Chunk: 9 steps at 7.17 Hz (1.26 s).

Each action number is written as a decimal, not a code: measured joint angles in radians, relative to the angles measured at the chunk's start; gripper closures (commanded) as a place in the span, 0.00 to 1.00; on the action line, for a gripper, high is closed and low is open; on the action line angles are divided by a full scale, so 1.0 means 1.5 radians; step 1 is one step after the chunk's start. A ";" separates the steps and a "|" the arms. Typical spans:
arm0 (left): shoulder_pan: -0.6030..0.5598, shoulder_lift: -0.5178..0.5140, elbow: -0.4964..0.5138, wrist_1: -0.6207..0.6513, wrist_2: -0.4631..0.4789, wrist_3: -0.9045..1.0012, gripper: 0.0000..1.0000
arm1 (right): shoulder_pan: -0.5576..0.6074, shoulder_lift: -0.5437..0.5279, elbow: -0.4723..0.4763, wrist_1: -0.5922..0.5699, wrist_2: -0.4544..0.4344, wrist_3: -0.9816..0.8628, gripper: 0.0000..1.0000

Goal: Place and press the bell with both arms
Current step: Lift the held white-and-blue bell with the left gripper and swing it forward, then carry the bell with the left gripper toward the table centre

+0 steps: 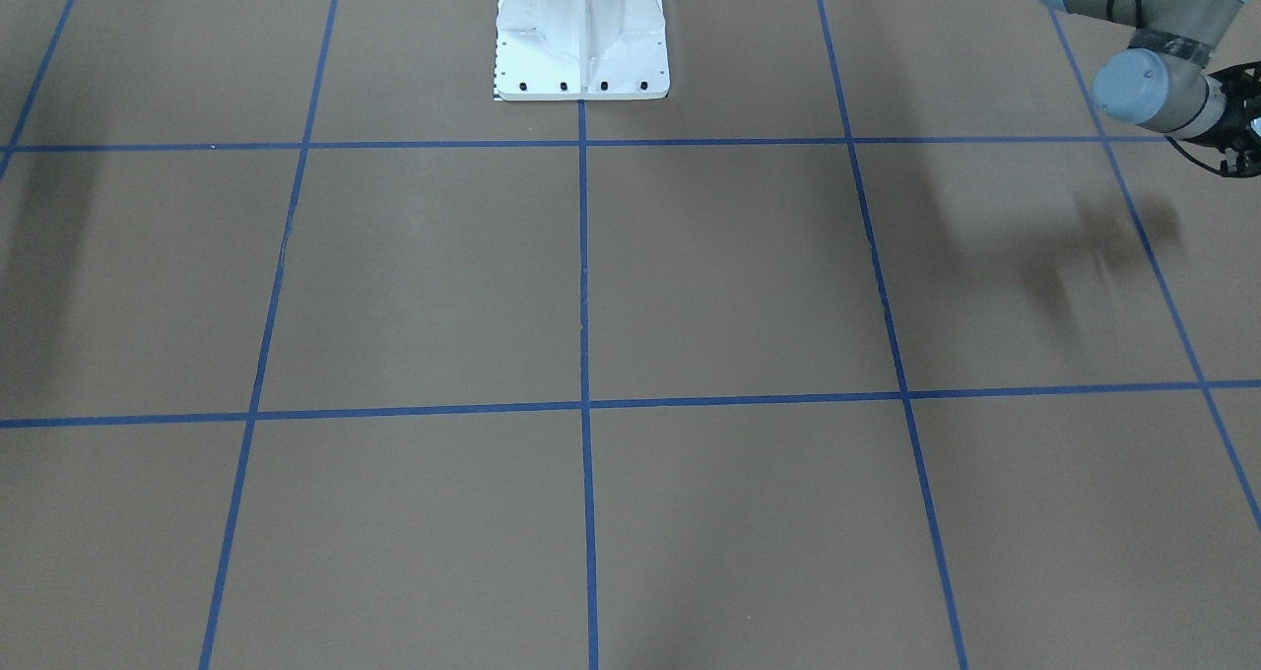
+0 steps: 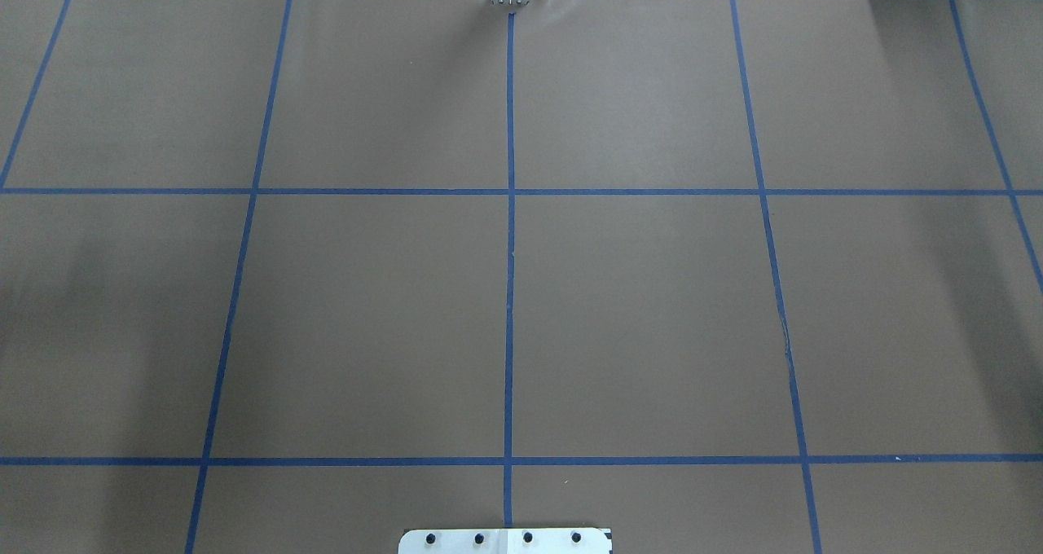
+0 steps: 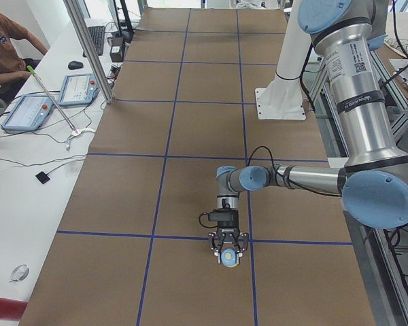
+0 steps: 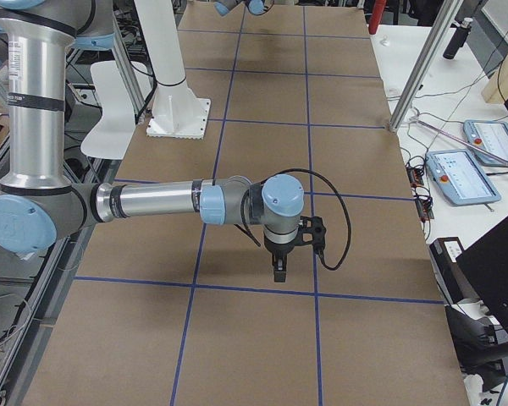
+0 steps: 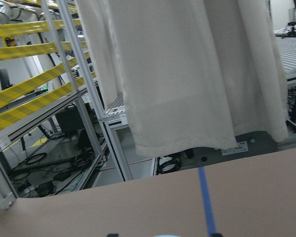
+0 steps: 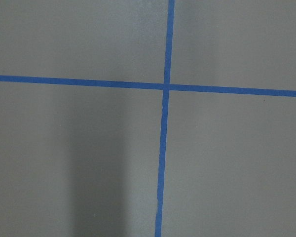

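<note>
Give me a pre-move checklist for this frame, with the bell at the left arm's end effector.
1. Bell between the fingers of the left end effector: ok, per the left side view.
2. Grip firmly shut on it: ok.
3. Bell seated on the table: not ok; it is held above the surface.
4. Right end effector pointing down at the table: ok.
5. Bell beneath right end effector for pressing: not ok; the right wrist view shows only tape lines.

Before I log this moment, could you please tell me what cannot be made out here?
bell: tiny in exterior left view.
left gripper: cut by front-facing view's edge.
right gripper: seen only in exterior right view.
</note>
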<state>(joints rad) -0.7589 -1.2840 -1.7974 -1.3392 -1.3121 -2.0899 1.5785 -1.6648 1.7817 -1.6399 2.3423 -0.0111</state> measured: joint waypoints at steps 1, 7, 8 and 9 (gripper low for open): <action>-0.048 -0.062 0.019 -0.001 0.028 0.080 1.00 | 0.000 0.000 -0.001 0.000 -0.001 0.001 0.00; -0.103 -0.362 0.174 -0.299 0.056 0.369 1.00 | -0.001 0.003 -0.007 -0.002 0.000 0.003 0.00; -0.090 -0.383 0.190 -0.403 0.055 0.435 1.00 | -0.001 0.003 -0.008 -0.002 0.000 0.003 0.00; -0.061 -0.395 0.205 -0.505 0.056 0.491 1.00 | -0.001 0.004 -0.008 -0.001 0.000 0.003 0.00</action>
<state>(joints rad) -0.8509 -1.8759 -1.4902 -2.0972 -1.2286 -1.3541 1.5770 -1.6589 1.7702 -1.6413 2.3426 -0.0069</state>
